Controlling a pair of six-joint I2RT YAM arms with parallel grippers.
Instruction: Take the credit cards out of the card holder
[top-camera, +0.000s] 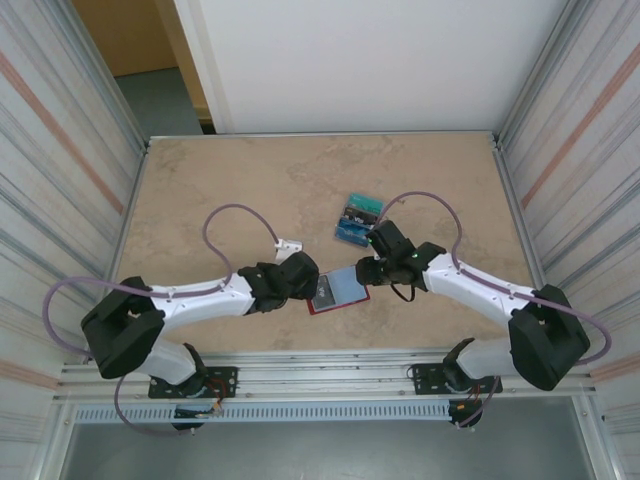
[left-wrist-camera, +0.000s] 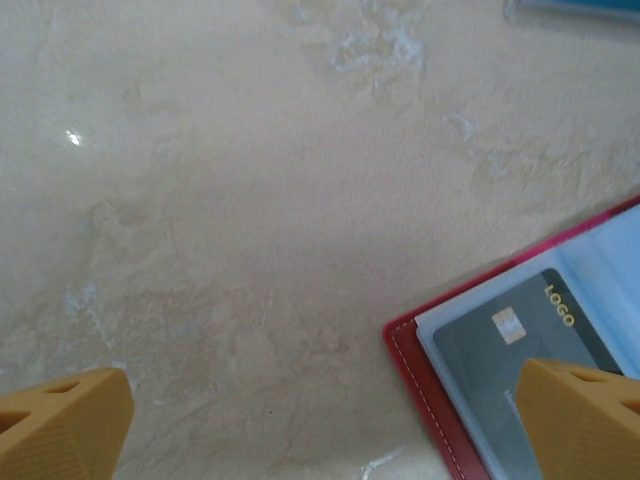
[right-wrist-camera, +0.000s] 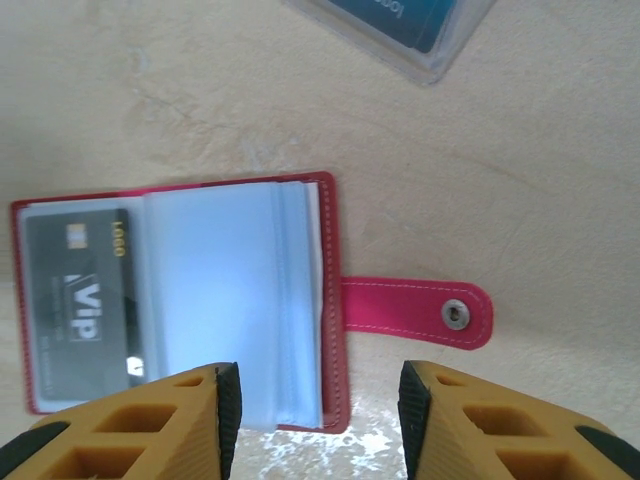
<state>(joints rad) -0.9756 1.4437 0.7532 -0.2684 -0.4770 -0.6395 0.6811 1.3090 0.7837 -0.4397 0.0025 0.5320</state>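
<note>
The red card holder (top-camera: 338, 290) lies spread open on the table between my two grippers. A dark credit card (right-wrist-camera: 80, 300) marked VIP sits in its left clear pocket, and the pink snap tab (right-wrist-camera: 415, 310) sticks out to the right. Blue and teal credit cards (top-camera: 358, 220) lie in a clear sleeve just beyond it. My right gripper (right-wrist-camera: 318, 410) is open, hovering over the holder's tab-side edge without touching it. My left gripper (left-wrist-camera: 320, 420) is wide open over bare table, with the card holder's corner (left-wrist-camera: 420, 370) and the dark credit card (left-wrist-camera: 520, 340) by its right finger.
The marbled table (top-camera: 230, 180) has free room to the left and at the back. Cards in a clear sleeve (right-wrist-camera: 400, 25) lie beyond the holder. Ribbed walls (top-camera: 60, 170) close in both sides, and a metal rail (top-camera: 320, 385) runs along the near edge.
</note>
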